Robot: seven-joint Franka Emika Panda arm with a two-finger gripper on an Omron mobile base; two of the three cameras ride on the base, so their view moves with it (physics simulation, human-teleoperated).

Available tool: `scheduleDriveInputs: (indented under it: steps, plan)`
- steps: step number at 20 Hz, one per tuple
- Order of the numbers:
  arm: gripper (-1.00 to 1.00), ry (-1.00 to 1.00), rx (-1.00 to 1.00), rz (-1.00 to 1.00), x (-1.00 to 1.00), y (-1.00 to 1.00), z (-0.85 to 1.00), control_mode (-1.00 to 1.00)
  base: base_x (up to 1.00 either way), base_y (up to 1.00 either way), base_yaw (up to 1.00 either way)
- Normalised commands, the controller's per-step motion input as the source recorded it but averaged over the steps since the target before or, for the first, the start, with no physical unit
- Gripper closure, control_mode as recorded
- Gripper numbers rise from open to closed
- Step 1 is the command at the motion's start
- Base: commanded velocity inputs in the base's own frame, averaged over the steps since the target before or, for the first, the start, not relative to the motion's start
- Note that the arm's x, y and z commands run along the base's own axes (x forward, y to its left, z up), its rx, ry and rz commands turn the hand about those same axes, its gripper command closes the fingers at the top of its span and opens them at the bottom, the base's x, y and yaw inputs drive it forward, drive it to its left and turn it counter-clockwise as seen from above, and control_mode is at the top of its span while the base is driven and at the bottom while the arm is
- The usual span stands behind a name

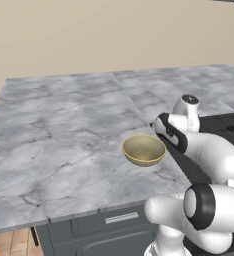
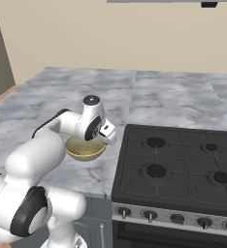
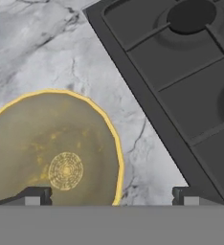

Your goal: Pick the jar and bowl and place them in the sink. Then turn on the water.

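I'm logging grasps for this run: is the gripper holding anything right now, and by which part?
Nothing is held. The gripper is open above the bowl, one finger over its inside, the other over the counter.

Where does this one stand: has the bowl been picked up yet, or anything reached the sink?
Done: nothing visible yet. The bowl sits empty on the marble counter beside the stove.

In hand: the gripper hangs open above the bowl's rim, one fingertip over the bowl, the other over bare counter, gripping nothing.

Left: grasp the bowl, carry it and the jar to the sink, then turn on the water.
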Motion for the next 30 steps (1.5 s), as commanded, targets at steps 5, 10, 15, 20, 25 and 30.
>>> scheduleDriveInputs:
  steps: [5, 10, 15, 20, 25, 30]
  plan:
    - [-1.00, 0.05, 0.00, 0.12, 0.15, -0.14, -0.24, -1.00, 0.00, 0.00, 0.00]
    - [-1.00, 0.03, 0.00, 0.11, 0.27, -0.01, -0.32, -1.00, 0.00, 0.00, 0.00]
    - [-1.00, 0.00, 0.03, 0.03, 0.30, 0.00, -0.31, -1.00, 0.00, 0.00, 0.00]
    - [-1.00, 0.02, 0.04, 0.00, 0.26, 0.00, -0.27, -1.00, 0.00, 0.00, 0.00]
    - [-1.00, 0.05, 0.00, 0.00, 0.24, 0.00, -0.24, -1.00, 0.00, 0.00, 0.00]
    - [-1.00, 0.03, 0.00, 0.00, 0.29, 0.00, -0.22, -1.00, 0.00, 0.00, 0.00]
